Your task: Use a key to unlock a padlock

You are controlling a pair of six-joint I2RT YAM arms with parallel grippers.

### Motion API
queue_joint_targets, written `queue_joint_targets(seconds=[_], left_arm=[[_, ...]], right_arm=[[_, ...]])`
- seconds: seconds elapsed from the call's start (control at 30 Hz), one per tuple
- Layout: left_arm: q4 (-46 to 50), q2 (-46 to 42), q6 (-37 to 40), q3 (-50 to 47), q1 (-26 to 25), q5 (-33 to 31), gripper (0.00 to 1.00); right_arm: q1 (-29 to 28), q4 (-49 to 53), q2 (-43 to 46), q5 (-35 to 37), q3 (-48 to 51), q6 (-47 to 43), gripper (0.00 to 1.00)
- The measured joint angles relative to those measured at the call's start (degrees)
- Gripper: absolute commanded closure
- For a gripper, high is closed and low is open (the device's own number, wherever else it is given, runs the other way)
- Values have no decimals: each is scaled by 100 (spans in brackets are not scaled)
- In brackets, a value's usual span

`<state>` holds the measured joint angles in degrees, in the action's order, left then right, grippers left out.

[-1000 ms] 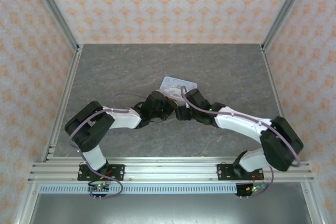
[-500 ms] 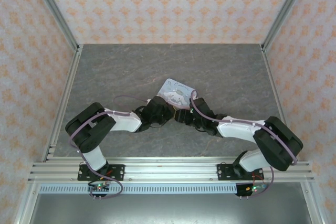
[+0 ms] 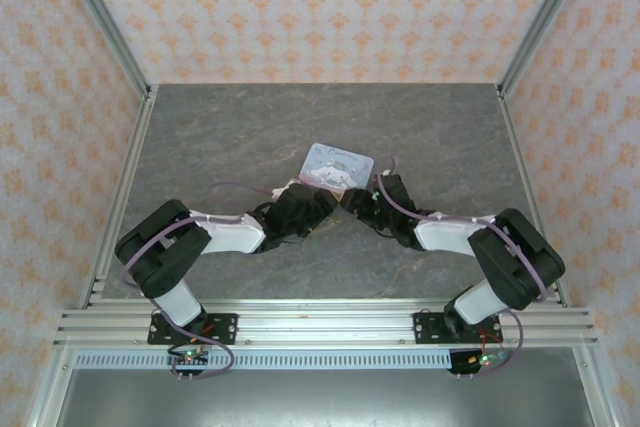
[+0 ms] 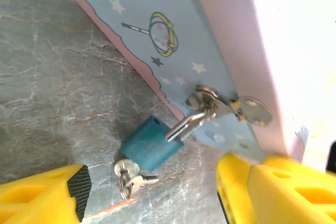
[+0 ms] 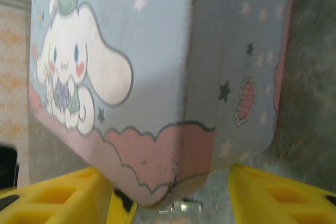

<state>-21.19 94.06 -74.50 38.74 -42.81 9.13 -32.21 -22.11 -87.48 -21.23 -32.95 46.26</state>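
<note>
At the middle of the bench, the padlock point(image 4: 152, 148) hangs by its shackle from the clasp point(image 4: 206, 100) of the cartoon-printed tin point(image 3: 338, 165), with the key point(image 4: 134, 178) touching its lower end. A closing grasp could catch the lock body instead of the tiny key, or shove the unheld tin. The left fingers point(image 4: 44, 195) gape wide and empty on either side of lock and key. The right fingers point(image 5: 286, 195) stand wide around the tin's corner, gripping nothing.

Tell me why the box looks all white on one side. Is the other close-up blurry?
Left wrist view: glare washes one side of the tin to plain white, but the padlock looks sharp. Right wrist view: the tin is so close that it looks soft and dim. Top external view: even light.
</note>
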Motion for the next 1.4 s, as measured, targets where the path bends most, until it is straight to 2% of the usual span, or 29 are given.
queue_joint_targets(seconds=[0.2, 0.37, 0.47, 0.7, 0.97, 1.2, 1.4], left_arm=[[295, -439, 251, 0, -247, 138, 16], [835, -837, 632, 140, -170, 92, 16], [1209, -960, 918, 409, 44, 92, 16], [2127, -981, 1655, 1250, 857, 90, 15], [3025, -590, 2446, 2194, 1554, 90, 15], [3718, -15, 2988, 2820, 1867, 42, 15], [3886, 175, 3171, 2994, 1934, 48, 15]], right_arm=[[634, -420, -83, -179, -422, 157, 42], [597, -680, 245, -352, 151, 197, 45], [586, -697, 332, -372, 527, 179, 48], [264, -807, 232, -319, 667, 79, 55], [-210, -894, -584, -28, 151, -44, 62], [-518, -1064, -1045, 448, -92, -129, 66], [-590, -1377, -1290, 723, -197, -149, 67]])
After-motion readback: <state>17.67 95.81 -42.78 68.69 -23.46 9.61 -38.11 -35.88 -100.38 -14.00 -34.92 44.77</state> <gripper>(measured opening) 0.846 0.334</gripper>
